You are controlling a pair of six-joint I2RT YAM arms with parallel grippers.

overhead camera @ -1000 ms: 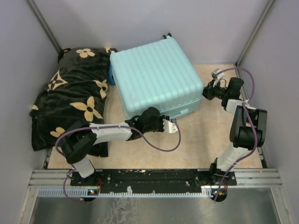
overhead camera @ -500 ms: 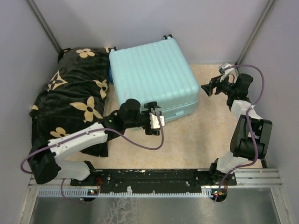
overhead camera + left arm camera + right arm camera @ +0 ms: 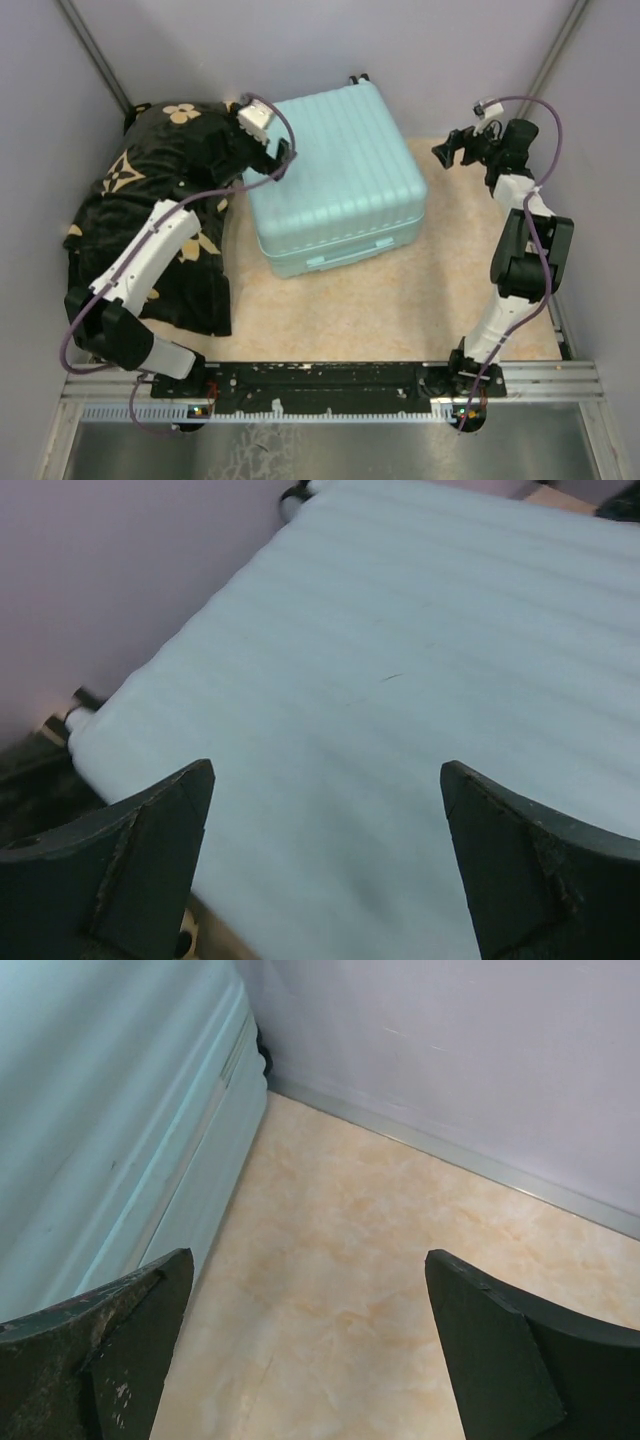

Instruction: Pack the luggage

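— On the table (image 3: pixel 400 300), where is the suitcase (image 3: pixel 335 180)?
— Closed and flat at the far middle, beside the blanket (image 3: pixel 160 220). My left gripper (image 3: pixel 283 160) is wide open above its far-left corner; my right gripper (image 3: pixel 445 152), also wide, hangs off its right side.

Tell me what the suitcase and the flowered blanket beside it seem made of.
Suitcase: probably rigid moulded plastic, satin finish; even ribs and crisp rounded corners suggest it. Blanket: apparently soft plush fabric, matte black with tan flowers; it slumps in loose folds. Exact fibre unclear.
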